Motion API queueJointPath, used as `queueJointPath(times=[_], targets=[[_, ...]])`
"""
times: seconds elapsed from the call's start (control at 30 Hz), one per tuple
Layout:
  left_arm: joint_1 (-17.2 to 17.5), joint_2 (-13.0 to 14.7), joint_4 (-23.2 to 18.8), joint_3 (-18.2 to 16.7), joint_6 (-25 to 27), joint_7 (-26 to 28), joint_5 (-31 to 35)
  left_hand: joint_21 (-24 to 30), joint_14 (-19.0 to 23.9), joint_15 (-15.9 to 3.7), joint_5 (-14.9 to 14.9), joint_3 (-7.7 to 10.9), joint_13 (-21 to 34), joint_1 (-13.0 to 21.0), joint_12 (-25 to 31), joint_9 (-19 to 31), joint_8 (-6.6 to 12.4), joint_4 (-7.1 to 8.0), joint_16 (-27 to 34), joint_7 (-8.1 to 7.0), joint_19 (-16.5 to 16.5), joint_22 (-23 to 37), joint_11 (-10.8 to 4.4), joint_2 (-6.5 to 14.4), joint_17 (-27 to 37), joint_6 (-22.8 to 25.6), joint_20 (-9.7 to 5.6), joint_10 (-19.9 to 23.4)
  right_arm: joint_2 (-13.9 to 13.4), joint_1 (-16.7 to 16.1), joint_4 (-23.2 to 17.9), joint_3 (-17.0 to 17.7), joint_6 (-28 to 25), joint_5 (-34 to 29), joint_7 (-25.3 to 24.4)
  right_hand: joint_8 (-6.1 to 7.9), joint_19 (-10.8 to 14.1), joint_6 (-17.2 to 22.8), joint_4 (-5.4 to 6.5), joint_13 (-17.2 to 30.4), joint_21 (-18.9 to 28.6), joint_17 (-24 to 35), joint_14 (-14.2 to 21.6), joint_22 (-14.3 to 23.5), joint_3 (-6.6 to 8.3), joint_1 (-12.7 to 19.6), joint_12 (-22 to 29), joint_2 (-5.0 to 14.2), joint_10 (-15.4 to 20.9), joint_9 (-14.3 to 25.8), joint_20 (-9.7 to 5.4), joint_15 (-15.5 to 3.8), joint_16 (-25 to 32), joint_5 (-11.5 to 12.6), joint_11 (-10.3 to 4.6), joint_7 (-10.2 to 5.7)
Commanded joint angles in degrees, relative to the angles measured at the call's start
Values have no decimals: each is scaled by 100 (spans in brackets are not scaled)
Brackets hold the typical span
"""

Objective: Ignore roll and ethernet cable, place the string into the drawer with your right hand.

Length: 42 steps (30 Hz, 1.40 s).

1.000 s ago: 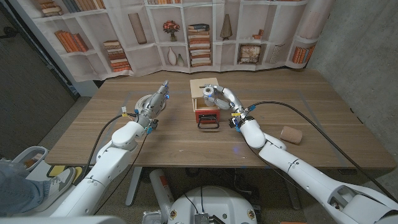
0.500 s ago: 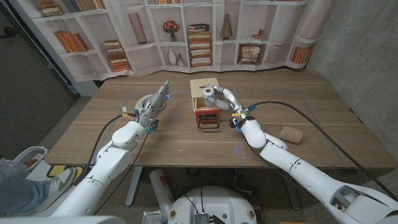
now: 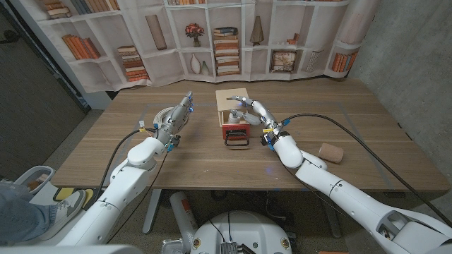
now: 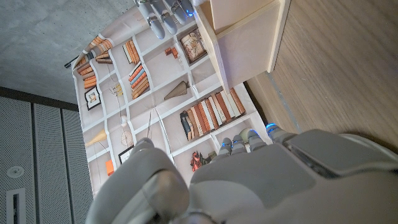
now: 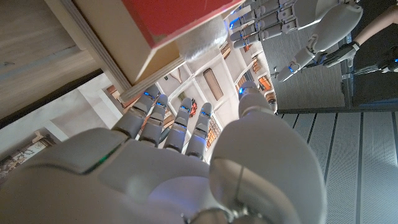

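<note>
Hovering right robot hand, one drawer

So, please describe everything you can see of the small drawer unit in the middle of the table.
The drawer unit is a small box of pale wood, standing upright near the table's middle. Its drawer has a red front with a black loop handle and is pulled open toward the robot. The right hand hangs over the open drawer with its fingers apart; whether it touches the box cannot be told. The small white object inside is partly hidden.
</note>
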Motion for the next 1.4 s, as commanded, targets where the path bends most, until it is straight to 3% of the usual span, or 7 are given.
queueJointPath(times=[0.03, 0.43, 0.57, 0.73, 1.4], targets=[[-39, 7, 27, 22, 33, -49, -7, -3, -451, 41, 26, -31, 14, 56, 14, 32, 16, 29, 18, 4, -787, 19, -8, 10, 23, -46, 9, -161, 3, 23, 13, -19, -6, -16, -1, -5, -59, -50, -8, 33, 9, 9, -45, 13, -32, -50, 23, -29, -34, 19, 19, -7, 32, 40, 38, -5], [-140, 1, 73, 73, 55, -107, 13, -3, -451, 38, 25, -44, 14, 64, 11, 32, 12, 29, 18, 2, -789, 19, -13, 17, 23, -54, 9, -169, -34, -15, -89, 31, 4, 2, -32, 30, -72, -67, 3, 36, 28, 10, -50, 13, -49, -92, 56, -38, -50, 20, -70, 11, 55, 68, 72, 33], [-150, -4, 81, 77, 56, -101, 21, -1, -451, 42, 25, -48, 14, 68, 13, 32, 12, 29, 18, 3, -785, 19, -12, 20, 23, -52, 6, -164, -48, -31, -114, 54, 55, 21, -39, 68, -138, -50, 43, 41, 30, 19, -169, 14, -59, -164, 96, 4, -45, 21, -265, -197, 42, 104, 45, 70], [-160, -10, 95, 75, 32, -113, 19, -2, -451, 38, 26, -55, 14, 73, 12, 32, 12, 29, 18, 2, -788, 19, -16, 25, 23, -51, -3, -166, -63, -44, -170, 82, 75, 31, -28, 82, -169, -36, 67, 43, 31, 24, -187, 16, -60, -202, 111, 37, -45, 21, -298, -286, 53, 118, 8, 96], [-155, -15, 95, 67, -11, -98, 21, -2, -457, 39, 27, -77, 14, 92, 10, 32, 11, 28, 16, -3, -790, 19, -14, 39, 23, -51, 6, -173, -75, -16, -271, 181, 211, -16, -75, 88, -335, -57, 96, 47, 4, 28, -227, 17, -67, -261, 135, 79, -55, 20, -301, -285, 66, 139, 22, 96]])
